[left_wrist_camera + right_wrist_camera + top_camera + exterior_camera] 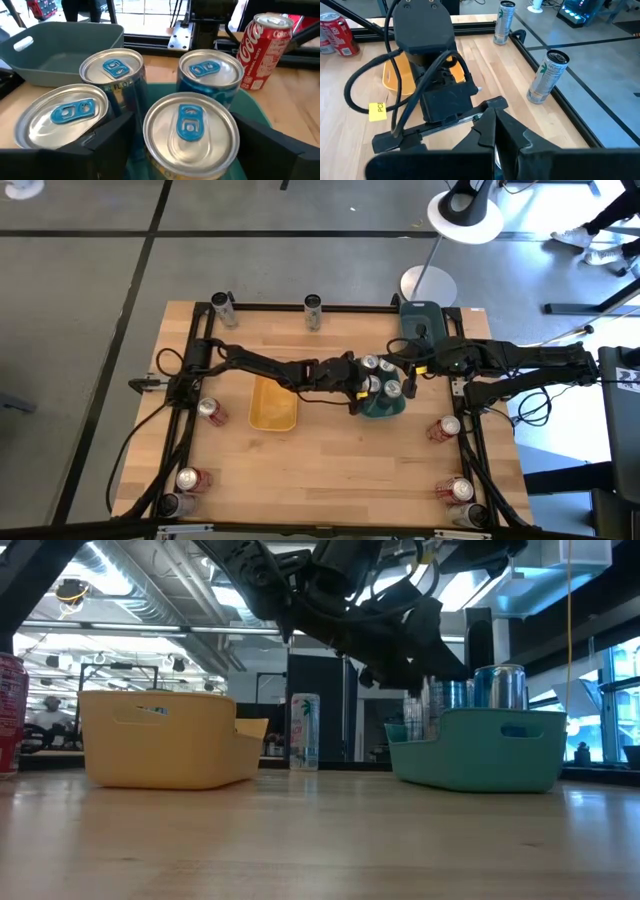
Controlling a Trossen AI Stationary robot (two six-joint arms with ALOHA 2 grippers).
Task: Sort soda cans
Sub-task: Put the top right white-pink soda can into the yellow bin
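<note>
A teal tray (384, 409) sits mid-table and holds several silver-teal soda cans with blue tabs (111, 70) (207, 67) (65, 112), standing upright on their bases. My left gripper (366, 387) (187, 150) reaches in from the table's left, over the tray, and is open around the nearest can (189, 127). In the low view the tray (480, 750) shows can tops (500, 685) above its rim, with the left arm above them. My right gripper (412, 368) (495, 131) hovers shut just past the tray's far right side, holding nothing. My left gripper has the nearest can's body (150, 160), just under its top rim, between its two fingers (112, 142) (270, 145). They stand on opposite sides of the can. The can is upright among the other cans in the teal tray. Whether its base rests on the tray floor is hidden.
An empty yellow tray (273, 402) lies left of the teal one; a dark tray (422, 320) sits at the far edge. Silver-teal cans (222, 308) (313, 310) stand along the far edge. Red cans (211, 412) (190, 478) (445, 428) (458, 490) stand near the side rails.
</note>
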